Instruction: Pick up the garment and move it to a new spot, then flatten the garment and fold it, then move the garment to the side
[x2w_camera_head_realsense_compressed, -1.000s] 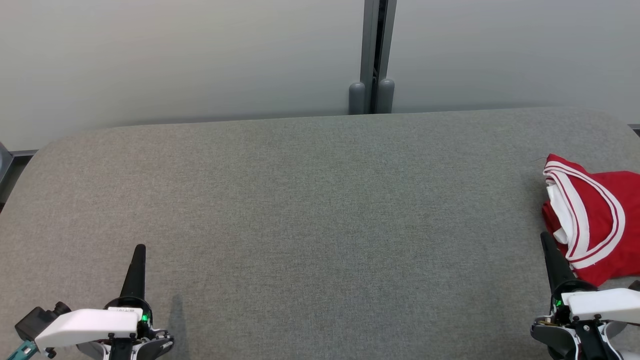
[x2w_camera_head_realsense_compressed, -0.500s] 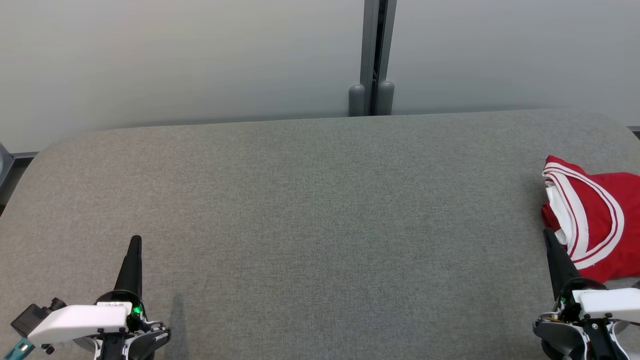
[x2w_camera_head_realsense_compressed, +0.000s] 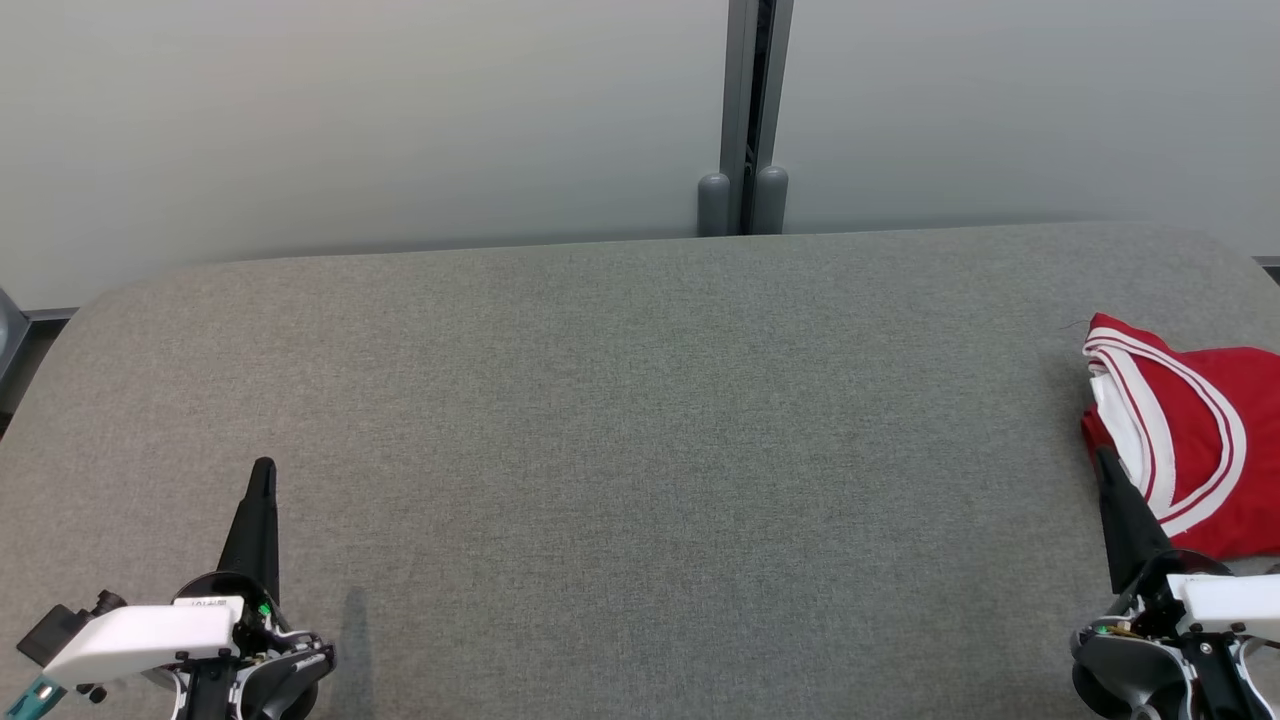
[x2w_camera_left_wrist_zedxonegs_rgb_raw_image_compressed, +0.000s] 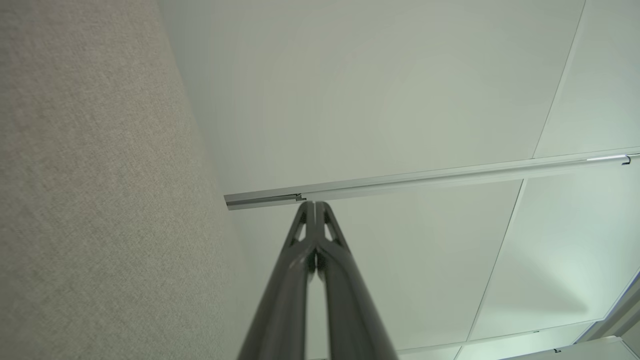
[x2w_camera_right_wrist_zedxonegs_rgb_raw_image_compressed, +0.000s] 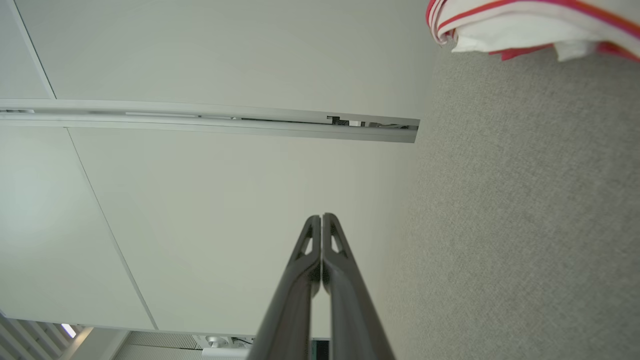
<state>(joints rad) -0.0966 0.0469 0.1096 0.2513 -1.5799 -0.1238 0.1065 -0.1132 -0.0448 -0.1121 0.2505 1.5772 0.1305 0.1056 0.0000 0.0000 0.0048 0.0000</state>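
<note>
At the near left corner of the wide grey fabric-covered table (x2w_camera_head_realsense_compressed: 600, 450) the left gripper (x2w_camera_head_realsense_compressed: 262, 475) is held well above the surface, its two long dark fingers pressed together into one thin point and carrying nothing. In the left wrist view the same gripper (x2w_camera_left_wrist_zedxonegs_rgb_raw_image_compressed: 314, 206) shows its tips closed against each other, with the pale wall panels beyond. I judge it is parked there because the cloth is on the other side and this arm has no work for now.

The middle of the table is bare grey fabric, a good free space for spreading something out. Behind it stands the grey metal post (x2w_camera_head_realsense_compressed: 745, 110) between two pale wall panels.

At the near right corner the right gripper (x2w_camera_head_realsense_compressed: 1106, 462) is also closed on nothing, its fingers joined to a point. This point is just beside the near left edge of the red garment with white stripes (x2w_camera_head_realsense_compressed: 1200, 430); I cannot tell if it touches the cloth. The garment lies bunched at the far right of the table, partly past the edge of the head view. In the right wrist view its white and red edge (x2w_camera_right_wrist_zedxonegs_rgb_raw_image_compressed: 525, 25) is at the upper right corner. It seems to me the folded piece is already put aside, so the task is probably near its end.
</note>
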